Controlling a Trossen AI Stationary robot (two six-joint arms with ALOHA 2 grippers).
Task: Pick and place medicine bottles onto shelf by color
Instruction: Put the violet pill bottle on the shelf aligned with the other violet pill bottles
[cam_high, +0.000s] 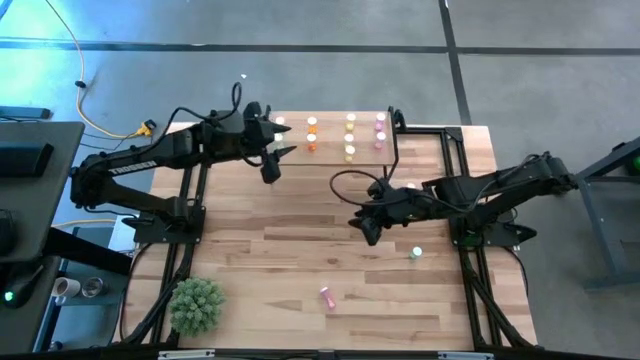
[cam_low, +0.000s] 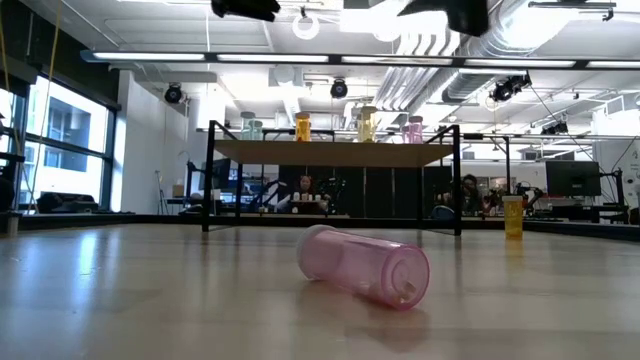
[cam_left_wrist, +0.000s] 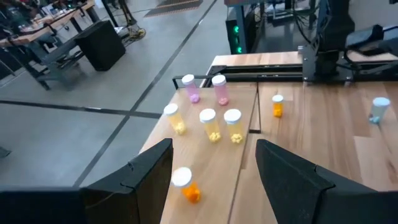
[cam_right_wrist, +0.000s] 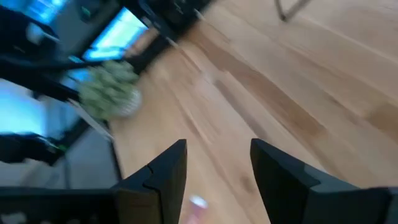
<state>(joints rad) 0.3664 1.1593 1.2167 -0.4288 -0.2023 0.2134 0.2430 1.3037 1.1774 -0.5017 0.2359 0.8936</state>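
Observation:
The light-wood shelf (cam_high: 330, 135) stands at the table's far edge. Several white-capped bottles stand on it in rows: pink (cam_left_wrist: 219, 89), yellow (cam_left_wrist: 209, 124) and orange (cam_left_wrist: 185, 184). My left gripper (cam_high: 276, 157) hovers open above the shelf's left end, empty; it also shows in the left wrist view (cam_left_wrist: 211, 168). My right gripper (cam_high: 368, 226) hangs open and empty above mid-table. A pink bottle (cam_high: 327, 296) lies on its side near the front; it also shows in the low view (cam_low: 365, 265). A green bottle (cam_high: 416, 253) and an orange bottle (cam_left_wrist: 277, 104) stand on the tabletop.
A small green plant (cam_high: 196, 305) sits at the table's near left corner. Black frame rails (cam_high: 470, 270) run along both sides of the table. A black cable (cam_high: 345, 180) loops over the wood near the right arm. Bare wood lies between the shelf and the lying pink bottle.

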